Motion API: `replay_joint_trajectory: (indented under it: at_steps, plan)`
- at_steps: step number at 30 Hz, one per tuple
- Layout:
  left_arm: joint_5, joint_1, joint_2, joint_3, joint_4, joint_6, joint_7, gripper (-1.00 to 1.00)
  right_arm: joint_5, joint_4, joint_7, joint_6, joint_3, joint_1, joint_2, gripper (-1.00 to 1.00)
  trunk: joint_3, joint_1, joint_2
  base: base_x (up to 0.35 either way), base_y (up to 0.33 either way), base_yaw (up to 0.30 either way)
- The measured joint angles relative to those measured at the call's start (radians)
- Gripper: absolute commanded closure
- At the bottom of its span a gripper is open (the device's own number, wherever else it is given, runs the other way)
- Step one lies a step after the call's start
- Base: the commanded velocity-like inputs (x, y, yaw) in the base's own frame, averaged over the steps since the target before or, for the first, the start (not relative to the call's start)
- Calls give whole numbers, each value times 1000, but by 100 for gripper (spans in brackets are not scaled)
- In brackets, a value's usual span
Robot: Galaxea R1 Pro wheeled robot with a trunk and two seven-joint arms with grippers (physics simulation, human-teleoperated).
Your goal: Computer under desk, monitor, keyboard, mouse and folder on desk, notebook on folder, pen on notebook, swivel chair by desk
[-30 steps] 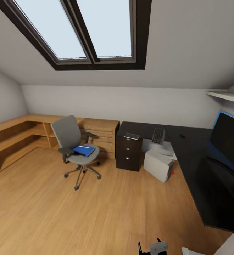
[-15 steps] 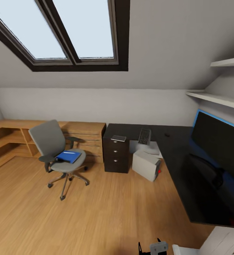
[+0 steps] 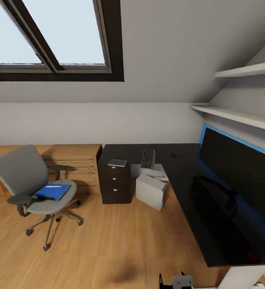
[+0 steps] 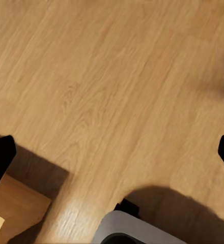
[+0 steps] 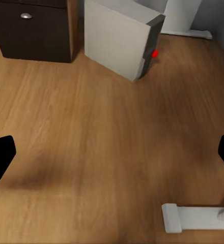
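Fingers of the left gripper (image 4: 112, 152) stand wide apart over bare wood floor (image 4: 117, 76). The right gripper (image 5: 112, 155) is likewise spread, facing the computer (image 5: 123, 38) under the desk (image 3: 188, 176). From the head, the folder (image 3: 52, 191) lies on the swivel chair (image 3: 36, 186); keyboard (image 3: 148, 158), mouse (image 3: 173, 154) and monitor (image 3: 241, 176) sit on the desk.

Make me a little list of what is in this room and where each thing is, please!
room: grey walls, skylight, wood floor
desk: black, L-shaped
monitor: on desk
keyboard: on desk
mouse: on desk, apart from keyboard
notebook: on the drawer end
computer: on floor under desk
swivel chair: away from desk
folder: on chair seat, pen on it
tools: both open, holding nothing
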Motion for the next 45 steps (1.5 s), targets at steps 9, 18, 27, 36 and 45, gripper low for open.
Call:
replay_joint_trajectory:
  at_steps: [9,18,27,36,45]
  plan:
    - [0,0,0,0,0,0,0,-100,-5,0,0,1,3,0,1,-100,4,0,0,333,0,-273]
    - [0,0,0,0,0,0,0,-100,-5,0,1,1,4,0,1,-100,6,0,0,334,0,-95]
    - [0,0,0,0,0,0,0,-100,-1,-1,1,-3,5,0,1,-100,6,0,0,334,37,-2]
    - [0,1,0,0,-1,0,0,-100,0,-1,0,-3,6,0,2,-100,6,0,0,334,72,86]
    - [0,1,0,0,-1,0,1,-100,0,-1,0,-3,6,0,2,-100,6,0,0,334,74,260]
